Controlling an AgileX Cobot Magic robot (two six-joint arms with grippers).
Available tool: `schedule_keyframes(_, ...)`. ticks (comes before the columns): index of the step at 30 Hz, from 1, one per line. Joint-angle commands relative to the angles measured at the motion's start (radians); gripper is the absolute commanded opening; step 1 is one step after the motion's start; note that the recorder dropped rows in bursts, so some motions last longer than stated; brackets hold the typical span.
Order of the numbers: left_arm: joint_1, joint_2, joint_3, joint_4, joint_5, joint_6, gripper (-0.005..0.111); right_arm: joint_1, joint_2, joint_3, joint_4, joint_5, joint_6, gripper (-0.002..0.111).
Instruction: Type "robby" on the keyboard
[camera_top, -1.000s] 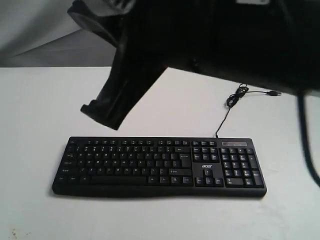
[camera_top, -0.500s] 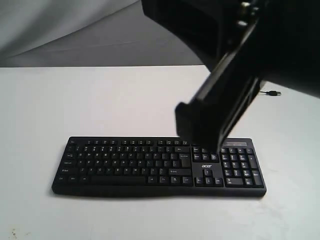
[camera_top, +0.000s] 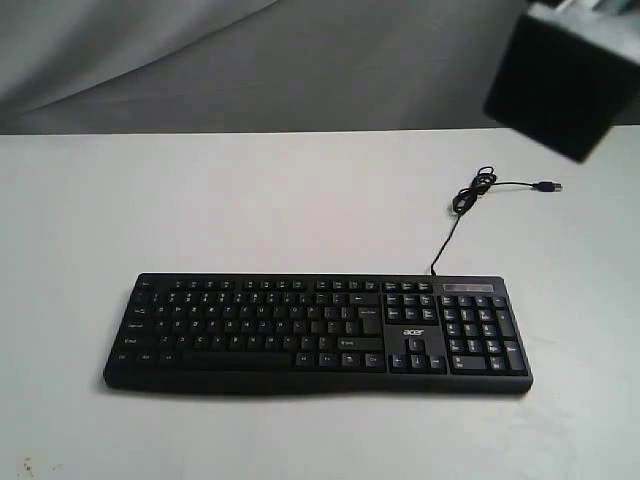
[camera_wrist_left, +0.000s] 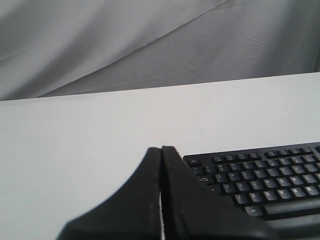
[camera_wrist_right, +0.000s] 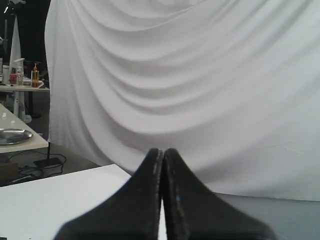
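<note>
Scene: a black keyboard (camera_top: 318, 332) lies flat on a white table (camera_top: 200, 200), with nothing on its keys.
Left claw: the left claw (camera_wrist_left: 161, 148) has its two fingers pressed together, with no gap and nothing between them.
Keyboard from the left claw: it lies ahead of the tips and lower, off to one side. It is apart from them, with bare table between.
Right claw: the right claw (camera_wrist_right: 162, 150) is also pinched together and empty. It is lifted and points at a white curtain (camera_wrist_right: 200, 75).
Keyboard from the right claw: it is not in this claw's view, so it lies somewhere behind or beneath, well apart.
Dark block: a blurred dark block (camera_top: 560, 85) hangs high at the upper right of the room view. It is probably part of the right arm, well above the keys.
Cable: a thin cable (camera_top: 452, 225) runs from the keyboard's back edge to a loose plug (camera_top: 546, 186) lying on the table.
Done: nothing shows that any letter has been typed. No key is held down and there is no screen to check.
Left: by my reading, all of "robby" may be ahead. A claw must first come down over the letter rows, then press r, o, b, b, y.
</note>
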Motion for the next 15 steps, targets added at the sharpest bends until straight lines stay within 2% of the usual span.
schedule_keyframes(1, -0.006, -0.003, 0.004, 0.005, -0.005, -0.003, 0.000, 0.002, -0.004, 0.018, 0.009, -0.026, -0.006, 0.000)
schedule_keyframes(6, -0.006, -0.003, 0.004, 0.005, -0.005, -0.003, 0.000, -0.019, -0.004, 0.069, 0.038, -0.027, -0.006, 0.000)
schedule_keyframes(15, -0.006, -0.003, 0.004, 0.005, -0.005, -0.003, 0.000, -0.300, -0.096, 0.216, 0.266, 0.189, 0.021, 0.000)
